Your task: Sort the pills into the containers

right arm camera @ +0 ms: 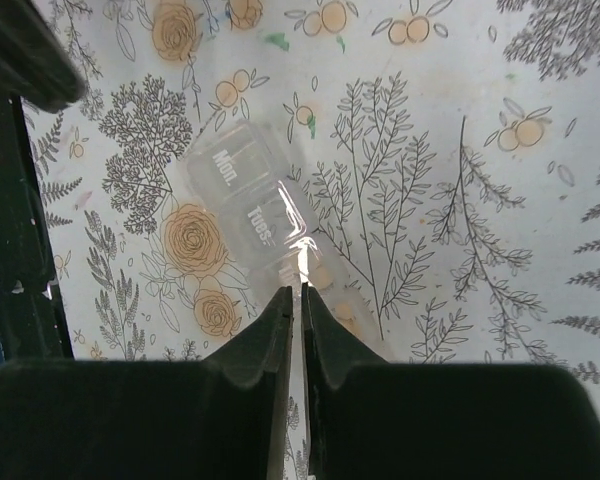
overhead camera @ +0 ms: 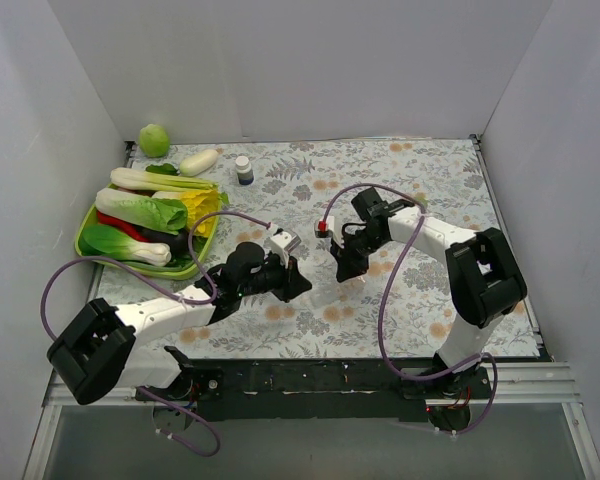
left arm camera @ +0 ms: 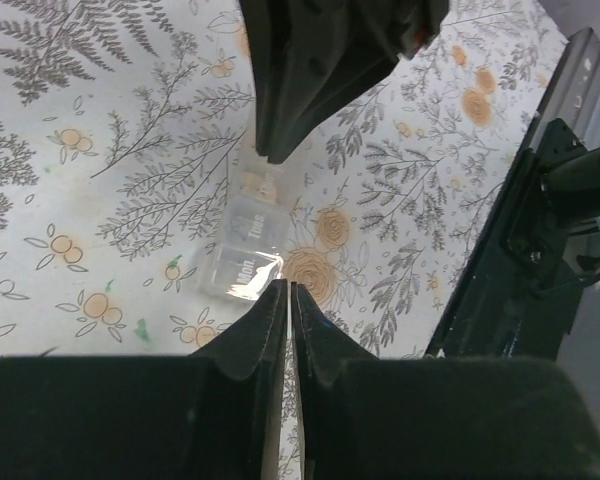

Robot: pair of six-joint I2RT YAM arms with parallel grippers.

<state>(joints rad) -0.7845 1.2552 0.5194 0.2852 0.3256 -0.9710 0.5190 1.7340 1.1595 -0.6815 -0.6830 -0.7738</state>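
Left gripper (left arm camera: 286, 293) and right gripper (right arm camera: 298, 297) are pinched shut, seemingly empty, at the containers (right arm camera: 242, 203). Sorting looks barely begun.

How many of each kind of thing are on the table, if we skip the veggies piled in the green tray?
Claws: 2, the left claw and the right claw
Pill box strip: 1
Blue bottle: 1
Green tray: 1
Loose veggies: 2, the green ball and the pale veggie
Total: 7
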